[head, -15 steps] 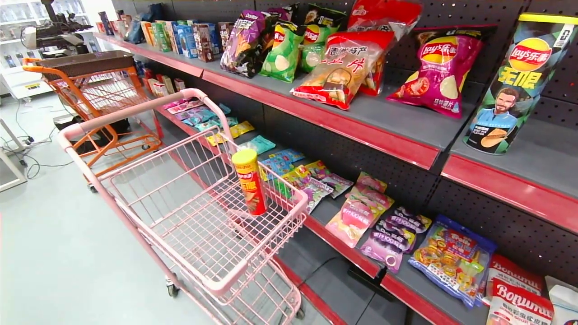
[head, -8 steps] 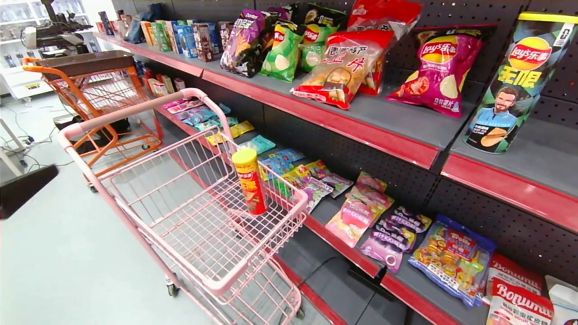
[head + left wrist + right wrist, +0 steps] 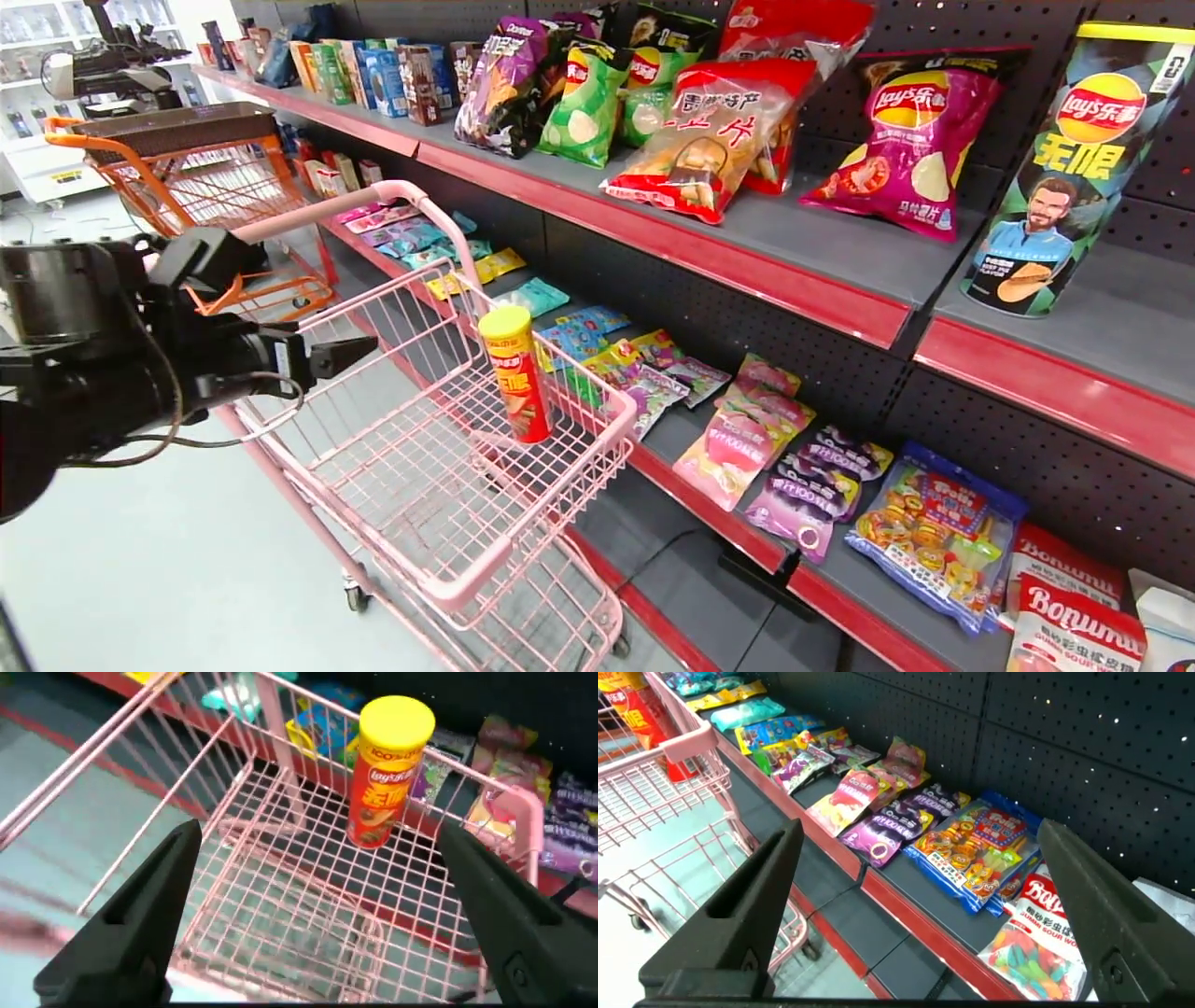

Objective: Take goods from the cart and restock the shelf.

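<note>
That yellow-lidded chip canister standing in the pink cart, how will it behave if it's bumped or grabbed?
The chip canister is tall and narrow, upright on the wire floor of the pink cart, so a sideways bump would probably tip it. Being round, it would likely roll once down. The tube looks rigid, so it should keep shape when gripped.

logos and chinese characters mark the chip can [image 3: 515, 373], the chip bags [image 3: 910, 140] and the tall tube [image 3: 1064, 168].
</note>
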